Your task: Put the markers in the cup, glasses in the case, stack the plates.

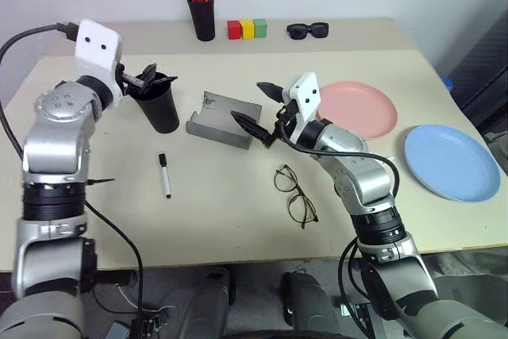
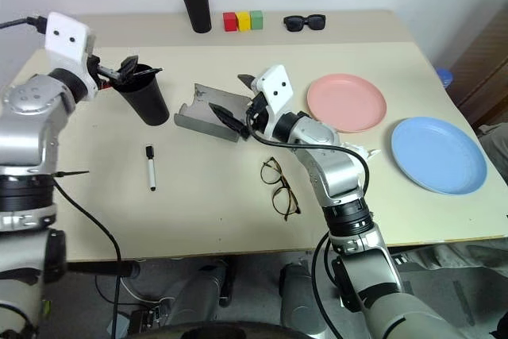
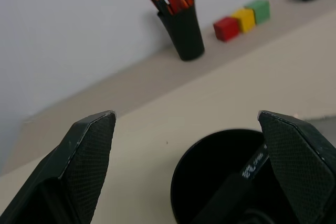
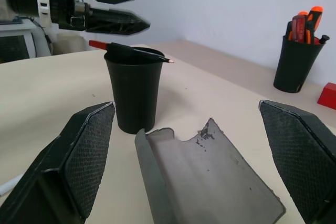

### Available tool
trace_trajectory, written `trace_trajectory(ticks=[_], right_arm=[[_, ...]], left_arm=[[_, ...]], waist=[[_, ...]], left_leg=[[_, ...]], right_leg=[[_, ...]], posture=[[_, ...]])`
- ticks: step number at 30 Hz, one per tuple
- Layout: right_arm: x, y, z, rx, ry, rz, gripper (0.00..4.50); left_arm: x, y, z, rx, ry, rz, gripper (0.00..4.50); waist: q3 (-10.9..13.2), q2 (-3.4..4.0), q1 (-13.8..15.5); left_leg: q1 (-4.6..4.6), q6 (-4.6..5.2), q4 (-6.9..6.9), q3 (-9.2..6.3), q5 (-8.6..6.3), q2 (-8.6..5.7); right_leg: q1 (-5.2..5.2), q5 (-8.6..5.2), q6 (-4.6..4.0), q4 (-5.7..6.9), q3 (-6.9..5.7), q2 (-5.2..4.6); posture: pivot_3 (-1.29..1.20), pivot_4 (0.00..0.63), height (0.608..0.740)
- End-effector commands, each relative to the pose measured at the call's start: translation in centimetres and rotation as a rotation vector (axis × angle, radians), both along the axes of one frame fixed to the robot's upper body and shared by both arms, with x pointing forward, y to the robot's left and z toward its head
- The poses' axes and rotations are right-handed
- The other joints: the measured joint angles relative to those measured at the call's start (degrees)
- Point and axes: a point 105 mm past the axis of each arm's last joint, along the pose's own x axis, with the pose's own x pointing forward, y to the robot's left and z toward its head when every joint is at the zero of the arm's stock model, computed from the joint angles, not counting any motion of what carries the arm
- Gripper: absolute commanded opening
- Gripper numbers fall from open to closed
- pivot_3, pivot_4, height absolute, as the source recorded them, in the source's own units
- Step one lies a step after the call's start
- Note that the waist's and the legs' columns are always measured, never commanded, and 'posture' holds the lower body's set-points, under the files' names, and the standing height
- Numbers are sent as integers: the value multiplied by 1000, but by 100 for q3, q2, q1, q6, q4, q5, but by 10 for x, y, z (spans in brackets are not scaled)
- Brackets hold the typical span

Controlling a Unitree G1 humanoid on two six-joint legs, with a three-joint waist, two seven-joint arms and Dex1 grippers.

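The black cup (image 1: 161, 109) stands at the left of the table. A black marker with a red end (image 4: 134, 52) rests slanted across its rim, its red end sticking out. My left gripper (image 1: 149, 77) hovers open just above that rim, touching nothing. On the table in front of the cup lies the white marker (image 1: 164, 174). The grey case (image 1: 225, 121) lies open at mid-table, and my right gripper (image 1: 250, 102) is open and empty right beside its right end. The wire-framed glasses (image 1: 295, 194) lie nearer the front. Right of centre sits the pink plate (image 1: 361, 109). The blue plate (image 1: 451, 160) sits apart, farther right.
A narrow black pen holder (image 1: 202, 13) with orange-capped markers stands at the back. To its right are red, yellow and green blocks (image 1: 247, 28) and black sunglasses (image 1: 308, 30). The blue plate sits close to the table's right edge.
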Motion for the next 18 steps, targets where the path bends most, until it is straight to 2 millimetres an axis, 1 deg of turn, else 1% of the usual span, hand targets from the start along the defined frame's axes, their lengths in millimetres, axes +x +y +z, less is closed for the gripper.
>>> trace_trajectory(ticks=[1,3,8,12,18], right_arm=[[-3,6,16,20,-60,17,4500],[-3,6,16,21,-60,16,4500],[-6,6,10,26,-52,7,4500],[-7,4,8,32,-49,-8,4500],[-8,1,7,31,-52,-25,4500]], left_arm=[[-1,-4,10,37,92,-51,4454],[2,-3,9,78,130,-73,4454],[8,5,2,83,277,-133,4454],[10,11,1,97,348,-163,4454],[12,10,-9,152,450,-227,4454]], waist=[[0,1,-4],[1,2,-17],[3,5,-23],[4,4,-24],[4,4,-22]], left_leg=[[0,0,0,1,0,0],[1,0,-2,2,0,0],[0,0,-4,3,0,4],[-2,0,-6,4,0,5],[-3,0,-5,6,0,6]], right_leg=[[0,0,0,-1,0,0],[0,0,0,0,1,0],[-4,-1,0,2,1,5],[-7,-1,0,1,1,5],[-7,-1,0,1,1,5]], posture=[[0,150,740],[0,150,740],[0,150,740],[0,150,740],[0,150,740]])
